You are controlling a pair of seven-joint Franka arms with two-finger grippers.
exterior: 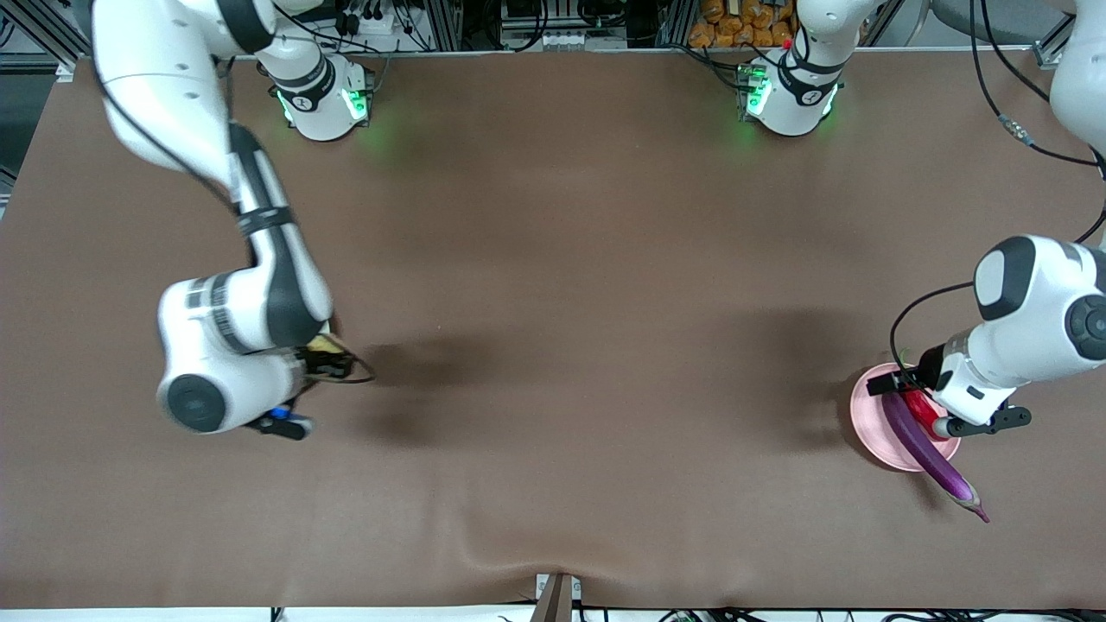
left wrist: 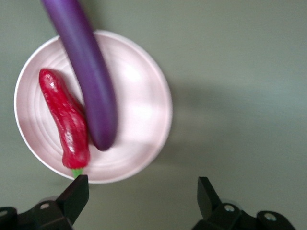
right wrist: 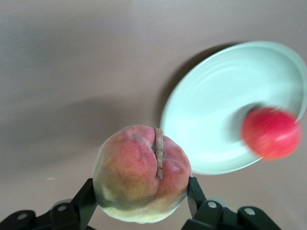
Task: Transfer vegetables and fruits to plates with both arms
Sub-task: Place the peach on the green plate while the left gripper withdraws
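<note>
The pink plate (exterior: 868, 415) sits at the left arm's end of the brown table (exterior: 553, 285), eggplant (exterior: 929, 453) overhanging its rim, chili (left wrist: 64, 117) beside it. The left gripper (left wrist: 141, 191) hangs above, jaws wide, empty. The right gripper (right wrist: 141, 194) clamps the peach (right wrist: 141, 172) near the green plate (right wrist: 216, 120), whose pomegranate (right wrist: 271, 133) blurs; the right arm hides both in the front view.

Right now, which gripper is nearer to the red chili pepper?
Left. The left gripper hangs open just above the pink plate where the chili pepper lies beside the eggplant. The right gripper holds a peach at the table's right-arm end.
</note>
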